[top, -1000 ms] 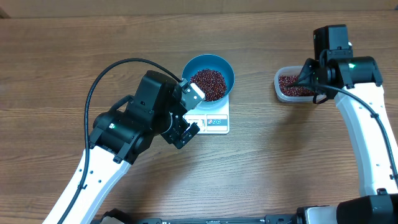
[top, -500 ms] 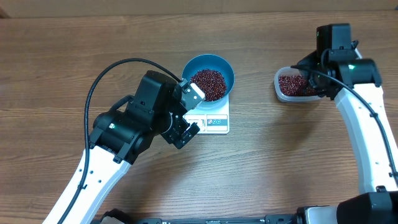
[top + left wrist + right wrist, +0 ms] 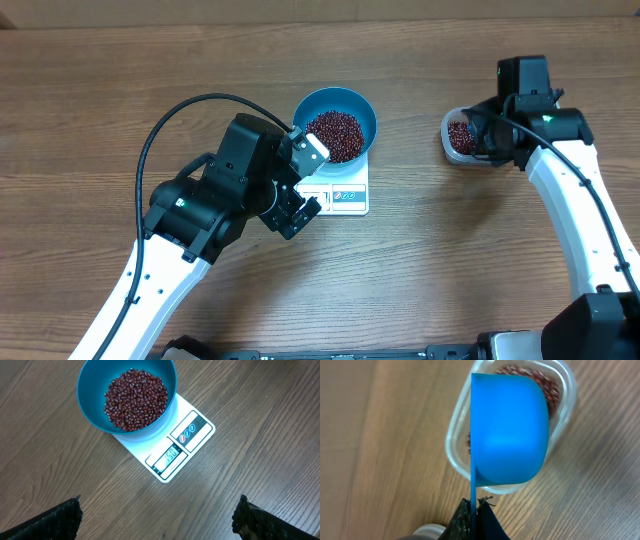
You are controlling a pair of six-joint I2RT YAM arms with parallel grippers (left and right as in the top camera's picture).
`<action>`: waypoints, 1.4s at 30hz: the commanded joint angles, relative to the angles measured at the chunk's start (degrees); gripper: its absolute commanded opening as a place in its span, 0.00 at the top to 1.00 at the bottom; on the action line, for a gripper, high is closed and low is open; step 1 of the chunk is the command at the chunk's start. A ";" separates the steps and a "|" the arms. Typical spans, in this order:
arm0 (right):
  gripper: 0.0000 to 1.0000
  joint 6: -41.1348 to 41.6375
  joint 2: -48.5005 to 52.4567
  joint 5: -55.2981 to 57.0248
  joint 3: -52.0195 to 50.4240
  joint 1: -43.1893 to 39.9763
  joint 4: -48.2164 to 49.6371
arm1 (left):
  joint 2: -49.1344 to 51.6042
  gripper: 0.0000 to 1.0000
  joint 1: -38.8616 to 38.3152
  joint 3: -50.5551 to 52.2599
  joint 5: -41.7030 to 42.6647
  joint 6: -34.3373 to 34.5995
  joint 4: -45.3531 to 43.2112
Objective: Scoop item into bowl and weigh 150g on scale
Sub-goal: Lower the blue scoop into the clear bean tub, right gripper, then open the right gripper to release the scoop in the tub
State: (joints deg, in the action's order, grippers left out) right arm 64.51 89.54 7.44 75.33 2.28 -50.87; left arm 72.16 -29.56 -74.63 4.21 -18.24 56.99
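The table (image 3: 450, 270) is mid-brown wood with long streaky grain. Near the centre in the overhead view sits a deep teal-blue bowl (image 3: 90, 405), plain and glossy, filled with dark red-brown beans (image 3: 135, 397), some flecked paler. The scale (image 3: 159, 442) under it is white, its display (image 3: 170, 454) pale grey-green with dark digits, and its buttons (image 3: 187, 433) are one red-striped, two blue-striped. At upper right, a bright blue scoop (image 3: 510, 430) covers a clear tub (image 3: 457, 445) showing the same red-brown. Both arms (image 3: 170, 260) are white with black housings; the cable (image 3: 165, 125) is black.
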 commanded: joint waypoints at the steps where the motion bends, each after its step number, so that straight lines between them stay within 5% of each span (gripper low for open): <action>1: 0.96 4.79 0.11 -0.09 -3.21 -0.15 1.68 | -0.15 0.01 0.39 -1.29 -0.17 -1.05 -0.26; 12: 0.96 4.70 0.11 -1.97 -5.90 -0.15 11.19 | -0.15 0.01 0.39 -1.29 -0.17 -1.05 -0.26; 15: 0.86 4.70 0.11 -1.95 -5.92 -0.15 11.17 | -0.15 0.00 0.39 -1.29 -0.17 -1.05 -0.26; 26: 0.72 4.48 0.17 0.11 -6.80 -0.15 11.26 | -0.15 0.00 0.39 -1.29 -0.17 -1.05 -0.26; 36: 0.30 -1.03 0.17 0.42 -6.80 -0.15 10.95 | -0.15 0.01 0.39 -1.29 -0.17 -1.05 -0.26; 42: 0.19 -2.27 0.17 0.39 -6.62 -0.17 10.97 | -0.15 0.01 0.39 -1.29 -0.17 -1.05 -0.26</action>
State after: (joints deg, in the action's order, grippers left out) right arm 64.03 89.65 6.90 68.86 2.28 -40.05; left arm 72.16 -29.56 -74.63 4.23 -18.24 56.99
